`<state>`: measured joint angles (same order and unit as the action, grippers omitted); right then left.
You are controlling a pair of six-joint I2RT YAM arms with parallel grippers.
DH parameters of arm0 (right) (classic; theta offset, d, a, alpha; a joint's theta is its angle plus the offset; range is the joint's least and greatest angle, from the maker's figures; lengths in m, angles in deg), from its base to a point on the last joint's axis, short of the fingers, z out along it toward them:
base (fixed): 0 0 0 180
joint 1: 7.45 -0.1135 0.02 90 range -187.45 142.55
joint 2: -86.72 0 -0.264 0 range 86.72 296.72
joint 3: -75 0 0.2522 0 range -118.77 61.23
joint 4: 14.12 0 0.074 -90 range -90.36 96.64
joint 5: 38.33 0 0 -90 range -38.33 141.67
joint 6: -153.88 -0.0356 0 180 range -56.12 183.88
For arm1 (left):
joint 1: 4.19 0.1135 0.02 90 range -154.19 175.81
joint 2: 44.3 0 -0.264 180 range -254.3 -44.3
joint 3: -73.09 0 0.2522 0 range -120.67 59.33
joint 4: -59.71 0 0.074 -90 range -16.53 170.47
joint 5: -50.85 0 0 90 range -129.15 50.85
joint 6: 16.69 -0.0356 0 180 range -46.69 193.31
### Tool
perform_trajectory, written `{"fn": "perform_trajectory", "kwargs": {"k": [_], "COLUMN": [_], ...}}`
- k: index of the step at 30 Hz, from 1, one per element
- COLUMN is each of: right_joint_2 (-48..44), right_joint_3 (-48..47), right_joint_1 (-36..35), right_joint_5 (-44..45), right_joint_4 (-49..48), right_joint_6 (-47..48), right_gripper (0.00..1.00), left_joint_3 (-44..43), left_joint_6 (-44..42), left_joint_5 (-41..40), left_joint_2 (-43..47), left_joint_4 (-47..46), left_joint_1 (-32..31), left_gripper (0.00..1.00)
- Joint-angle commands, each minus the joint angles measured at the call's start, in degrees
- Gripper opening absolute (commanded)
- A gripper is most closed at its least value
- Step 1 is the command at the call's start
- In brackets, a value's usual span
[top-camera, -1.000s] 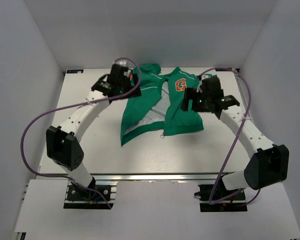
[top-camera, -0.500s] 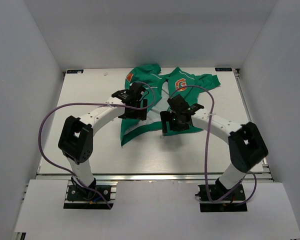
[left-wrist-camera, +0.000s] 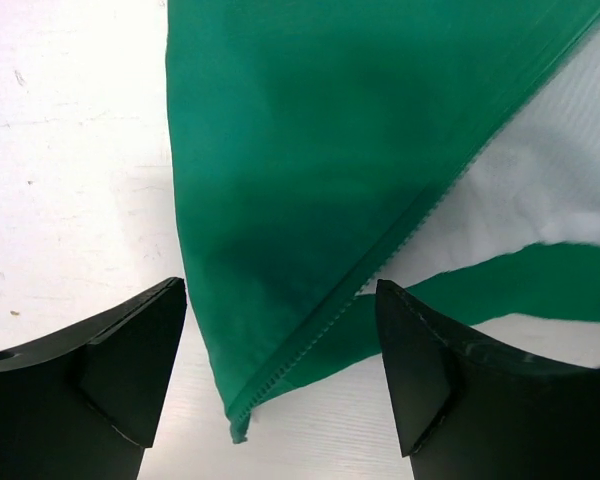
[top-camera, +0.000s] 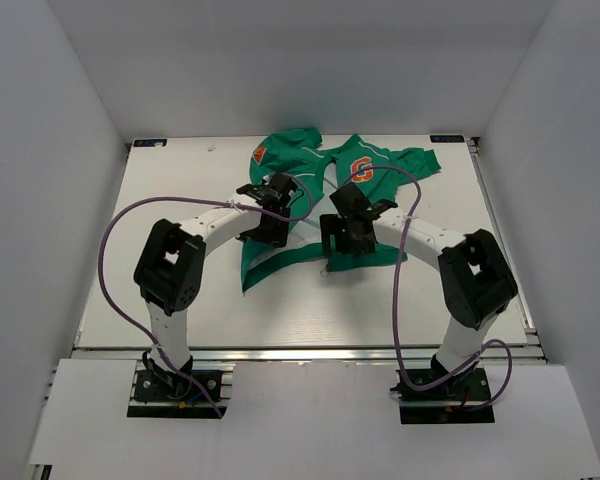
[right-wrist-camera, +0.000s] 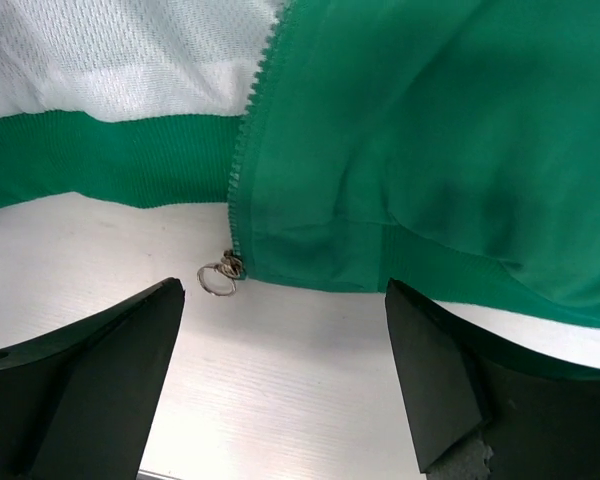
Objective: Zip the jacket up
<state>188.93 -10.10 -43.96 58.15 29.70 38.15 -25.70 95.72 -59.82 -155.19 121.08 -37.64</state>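
The green jacket lies unzipped at the back middle of the table, its pale lining showing between the front panels. My left gripper hangs open over the left panel's lower part. In the left wrist view that panel's zipper edge runs down to a bottom corner between the fingers of the gripper. My right gripper is open over the right panel's hem. The zipper slider with its ring pull lies on the table at that panel's lower corner, just ahead of the open gripper.
The white table is walled in on the left, right and back. Purple cables loop off both arms. A metal rail runs along the near edge, where the arm bases stand.
Both arms have come down close over the jacket's lower front, left gripper over the left panel, right gripper over the right hem. The jacket lies as before.
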Motion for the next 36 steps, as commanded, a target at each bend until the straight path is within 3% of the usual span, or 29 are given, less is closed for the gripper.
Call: {"fn": "perform_trajectory", "kwargs": {"k": [1, 6, 9, 13, 14, 22, 31, 33, 34, 35, 36], "right_joint_2": [-5.4, -10.1, -12.4, -15.1, -16.2, -22.1, -24.2, -23.9, -23.7, -23.5, -22.9], "right_joint_3": [1.5, 5.2, 7.0, 8.9, 10.0, 16.7, 18.7, 18.8, 18.7, 18.4, 17.7], "right_joint_1": [2.0, 3.9, 4.2, 4.3, 4.3, 4.3, 4.7, 4.7, 4.8, 4.8, 4.9], "right_joint_5": [0.1, -1.9, -2.2, -2.1, -2.3, -5.1, -5.4, -5.1, -4.8, -4.3, -4.2], "right_joint_4": [0.1, -0.4, -0.4, -0.2, -0.2, -2.3, -2.5, -2.4, -2.4, -2.1, -2.1], "right_joint_6": [-0.9, 0.0, 0.2, 0.4, 0.4, 0.1, -0.2, -0.2, -0.1, -0.1, 0.1], "right_gripper": [0.88, 0.88, 0.88, 0.88, 0.89, 0.89, 0.89, 0.89, 0.89, 0.89, 0.89], "left_joint_3": [2.8, 5.4, 0.6, -5.2, -5.8, -7.5, -26.0, -28.9, -29.5, -29.7, -28.7], "left_joint_6": [-2.6, -5.1, -2.9, -2.5, -2.4, -4.0, 0.6, -0.2, -1.0, -1.2, -1.6], "left_joint_5": [0.2, 0.9, -3.7, -2.0, -0.7, 24.7, 24.5, 25.5, 26.2, 26.9, 26.7], "left_joint_2": [5.4, 5.5, 1.6, -0.8, 0.1, 4.2, -14.1, -16.5, -16.9, -17.0, -15.9], "left_joint_4": [-0.6, -1.4, 3.7, 5.8, 5.6, -4.3, -2.0, -1.7, -1.3, -0.2, 0.1], "left_joint_1": [0.1, 0.1, 0.1, 0.0, 0.0, -0.6, -2.3, -2.3, -2.3, -2.3, -2.3], "left_gripper": [0.86, 0.88, 0.65, 0.1, 0.0, 0.0, 0.0, 0.13, 0.31, 0.4, 0.64]}}
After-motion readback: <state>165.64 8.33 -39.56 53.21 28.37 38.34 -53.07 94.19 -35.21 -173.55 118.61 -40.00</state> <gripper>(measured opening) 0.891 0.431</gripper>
